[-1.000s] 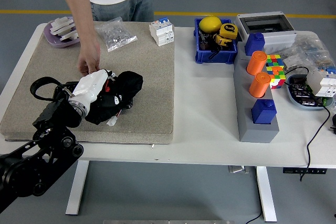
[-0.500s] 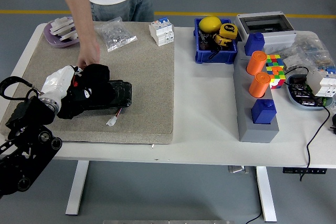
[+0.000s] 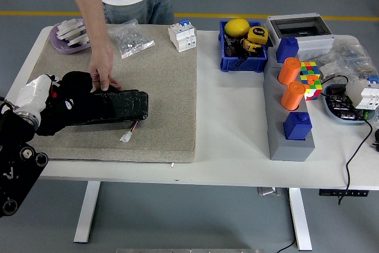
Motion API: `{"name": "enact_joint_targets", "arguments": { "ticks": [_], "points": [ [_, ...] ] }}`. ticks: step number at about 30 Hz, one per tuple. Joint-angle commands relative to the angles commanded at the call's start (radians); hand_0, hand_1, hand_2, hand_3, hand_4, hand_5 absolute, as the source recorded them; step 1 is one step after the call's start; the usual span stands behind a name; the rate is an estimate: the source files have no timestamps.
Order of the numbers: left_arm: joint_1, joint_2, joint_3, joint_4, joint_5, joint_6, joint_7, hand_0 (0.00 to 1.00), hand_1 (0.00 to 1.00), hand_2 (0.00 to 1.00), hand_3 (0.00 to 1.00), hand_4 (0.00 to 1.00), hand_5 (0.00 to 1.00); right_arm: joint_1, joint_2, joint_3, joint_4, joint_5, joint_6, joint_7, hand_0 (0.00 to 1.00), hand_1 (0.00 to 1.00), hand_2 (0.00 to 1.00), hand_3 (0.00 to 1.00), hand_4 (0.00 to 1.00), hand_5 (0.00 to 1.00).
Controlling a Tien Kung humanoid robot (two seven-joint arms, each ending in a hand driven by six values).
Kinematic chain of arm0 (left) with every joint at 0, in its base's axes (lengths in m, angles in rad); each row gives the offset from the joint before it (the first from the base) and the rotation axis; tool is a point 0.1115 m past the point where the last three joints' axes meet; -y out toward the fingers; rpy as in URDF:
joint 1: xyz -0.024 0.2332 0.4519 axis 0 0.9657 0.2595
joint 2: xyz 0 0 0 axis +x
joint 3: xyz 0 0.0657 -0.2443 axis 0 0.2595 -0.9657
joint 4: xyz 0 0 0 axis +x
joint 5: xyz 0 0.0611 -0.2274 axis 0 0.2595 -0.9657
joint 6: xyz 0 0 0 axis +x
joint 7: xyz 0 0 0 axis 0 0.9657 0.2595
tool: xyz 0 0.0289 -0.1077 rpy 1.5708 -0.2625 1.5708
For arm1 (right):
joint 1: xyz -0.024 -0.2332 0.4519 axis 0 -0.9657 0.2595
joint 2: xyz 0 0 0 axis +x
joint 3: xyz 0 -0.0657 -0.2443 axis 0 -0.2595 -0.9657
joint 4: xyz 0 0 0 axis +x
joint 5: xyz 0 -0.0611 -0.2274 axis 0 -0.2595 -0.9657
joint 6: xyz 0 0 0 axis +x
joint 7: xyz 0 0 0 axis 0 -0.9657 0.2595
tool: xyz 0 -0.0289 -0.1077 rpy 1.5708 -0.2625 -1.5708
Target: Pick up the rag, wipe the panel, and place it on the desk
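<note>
A long black panel (image 3: pixel 121 107) lies flat on the beige mat (image 3: pixel 166 93) at the table's left. At the panel's left end sits the black rag (image 3: pixel 76 87), bunched up, with my left hand (image 3: pixel 52 98) shut on it; the hand's white back (image 3: pixel 32 92) shows near the mat's left edge. A person at the far side presses one hand (image 3: pixel 102 73) down on the panel's top edge, right beside the rag. A small white connector (image 3: pixel 125 137) on red wires lies just below the panel. My right hand is out of view.
On the mat's far edge are a purple tray of white parts (image 3: pixel 70 32), a clear bag (image 3: pixel 130 38) and a white breaker (image 3: pixel 182 35). To the right stand a blue bin (image 3: pixel 243 48), a grey box (image 3: pixel 296 28), a grey block with orange cylinders (image 3: pixel 289 128) and a colour cube (image 3: pixel 311 79).
My left hand has dragged the rag leftward along the panel, from its right part to its left end. The person's hand has moved slightly onto the panel's top edge.
</note>
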Motion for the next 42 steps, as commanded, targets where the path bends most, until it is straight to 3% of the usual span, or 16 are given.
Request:
{"name": "enact_joint_targets", "arguments": {
  "ticks": [9,22,42],
  "points": [
    [0.01,0.002,-0.033,0.009,-0.001,0.005,-0.002,0.196,0.129,0.554,0.539,0.359,0.002,-0.001,-0.001,-0.001,0.0,0.0,0.0,-0.001,0.741,0.532,0.656,0.625,0.998,0.615],
    [-0.004,-0.01,0.013,-0.009,-0.02,0.006,-0.001,0.195,0.129,0.553,0.537,0.354,0.002,0.0,-0.002,-0.006,0.0,0.001,-0.001,-0.001,0.743,0.532,0.656,0.626,0.998,0.616],
    [-0.092,-0.049,0.238,-0.031,-0.065,-0.002,0.014,0.196,0.129,0.554,0.541,0.368,0.002,0.003,-0.007,-0.015,0.001,0.003,0.0,-0.001,0.742,0.533,0.656,0.626,0.998,0.618]
  ]
}}
